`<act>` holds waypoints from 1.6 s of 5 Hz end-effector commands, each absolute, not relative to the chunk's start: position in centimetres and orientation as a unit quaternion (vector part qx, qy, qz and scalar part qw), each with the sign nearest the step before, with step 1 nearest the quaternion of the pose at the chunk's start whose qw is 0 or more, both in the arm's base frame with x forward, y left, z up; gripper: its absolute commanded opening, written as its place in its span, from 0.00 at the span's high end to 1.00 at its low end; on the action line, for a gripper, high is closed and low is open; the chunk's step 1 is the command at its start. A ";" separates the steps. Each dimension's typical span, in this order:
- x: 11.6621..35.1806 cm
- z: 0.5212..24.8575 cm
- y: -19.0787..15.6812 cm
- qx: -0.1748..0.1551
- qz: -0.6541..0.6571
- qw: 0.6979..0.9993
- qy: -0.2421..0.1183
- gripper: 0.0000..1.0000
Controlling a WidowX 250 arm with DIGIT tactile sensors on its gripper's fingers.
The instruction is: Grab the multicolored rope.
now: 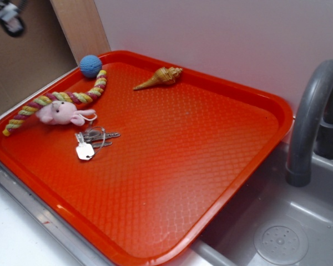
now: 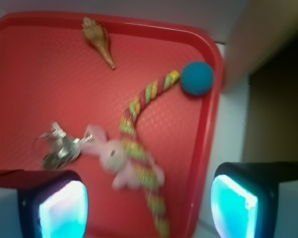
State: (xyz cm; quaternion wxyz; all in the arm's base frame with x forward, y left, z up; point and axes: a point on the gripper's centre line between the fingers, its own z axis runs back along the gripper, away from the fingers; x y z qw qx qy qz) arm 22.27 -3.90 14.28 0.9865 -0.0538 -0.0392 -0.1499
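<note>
- Wrist view: the gripper (image 2: 149,203) is seen spread wide, nothing held between its two fingers (image 2: 62,208); it is hung above the tray's edge
- One multicolored rope (image 2: 139,148) is laid curved in the red tray (image 1: 211,166), near its left rim
- One pink plush (image 1: 58,113) is rested against the rope; one blue ball (image 1: 90,65) is touched by the rope's end
- One bunch of keys (image 1: 89,143) and one shell (image 1: 161,77) are also contained

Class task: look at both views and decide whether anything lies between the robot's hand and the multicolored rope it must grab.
The open hand hovers above the twisted yellow, maroon and green rope on the red plastic tray. A small pink plush animal lies against the rope's middle, crowding that spot; only the end away from the blue ball looks clear.
</note>
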 end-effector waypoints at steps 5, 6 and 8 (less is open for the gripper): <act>24.2 4.0 -7.7 -0.074 -0.175 0.978 0.080 1.00; 24.1 4.2 -7.6 -0.065 -0.172 0.980 0.081 1.00; 23.2 8.4 -8.1 -0.034 -0.165 0.984 0.064 1.00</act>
